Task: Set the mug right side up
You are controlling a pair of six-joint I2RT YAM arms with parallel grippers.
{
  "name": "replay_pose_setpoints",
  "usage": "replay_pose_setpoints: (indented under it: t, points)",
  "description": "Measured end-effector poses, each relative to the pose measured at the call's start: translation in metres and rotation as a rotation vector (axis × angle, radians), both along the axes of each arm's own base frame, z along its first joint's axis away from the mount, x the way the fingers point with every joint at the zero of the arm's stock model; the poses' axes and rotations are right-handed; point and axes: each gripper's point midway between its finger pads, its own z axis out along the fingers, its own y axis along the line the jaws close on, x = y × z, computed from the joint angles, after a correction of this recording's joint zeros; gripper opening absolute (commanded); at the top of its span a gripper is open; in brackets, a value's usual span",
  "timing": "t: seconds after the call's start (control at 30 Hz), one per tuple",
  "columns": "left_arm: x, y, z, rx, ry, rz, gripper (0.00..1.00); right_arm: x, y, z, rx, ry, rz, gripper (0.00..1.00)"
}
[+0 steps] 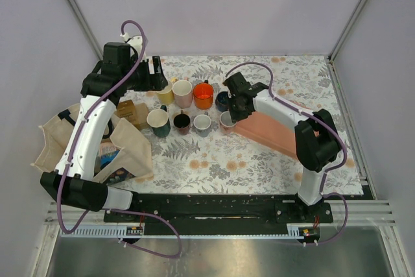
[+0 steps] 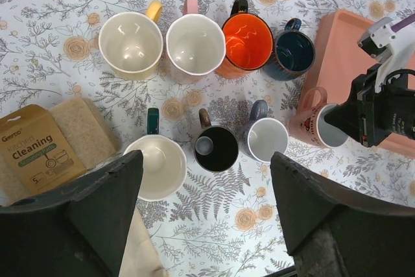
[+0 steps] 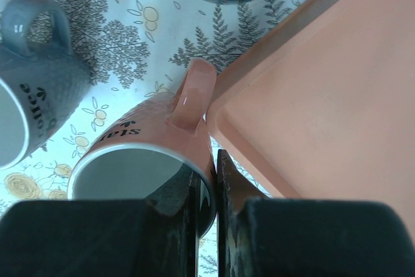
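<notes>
The right gripper (image 3: 207,189) is pinching the rim of the pink mug (image 3: 146,150), a shiny cup with dark letters on its side and a white inside. One black finger is inside the cup and the other is outside, with the thin wall squeezed between them. The mug sits right at the corner of the pink tray (image 3: 324,95), a flat plastic one with a low edge. The mug's handle almost touches that edge.

The mug's mouth points mostly up, but the cup looks like it leans a little. I cannot tell if its bottom sits flat on the flowery cloth, so the job looks nearly done but not all done.

The left gripper (image 1: 154,71) hangs high up on the far side of the mugs from the tray. Its fingers are spread wide and hold nothing.

Here is what could go wrong:
- If the fingers let go while the mug leans, it could flop back onto its side.
- The grip is only on a thin, smooth rim (not much to hold), so the mug could slip or swing.
- The handle could bump the tray edge and twist the mug in the fingers.
- The grey mug (image 3: 32,115), on the mug's side away from the tray, is close and could get knocked.
</notes>
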Motion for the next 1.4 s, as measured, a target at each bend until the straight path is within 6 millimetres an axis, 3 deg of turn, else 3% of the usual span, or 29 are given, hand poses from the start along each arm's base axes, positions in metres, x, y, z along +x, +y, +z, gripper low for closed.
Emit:
replay_pose_setpoints:
  t: [0.4,0.7,0.93,1.4]
  points:
    - [-0.001,-0.003,0.001,-0.01,0.001,-0.012,0.82,0.005,-0.02,0.003,-0.06,-0.017,0.025,0.0]
    - [-0.003,-0.007,0.001,-0.025,0.005,-0.034,0.82,-0.01,-0.001,0.008,-0.054,-0.003,0.087,0.0]
    - [-0.005,-0.007,0.004,-0.028,-0.004,-0.036,0.82,-0.014,0.003,0.008,-0.042,0.012,0.078,0.0]
    - [-0.012,-0.005,0.015,-0.033,-0.035,-0.036,0.82,-0.013,0.011,-0.012,-0.064,0.034,0.054,0.04]
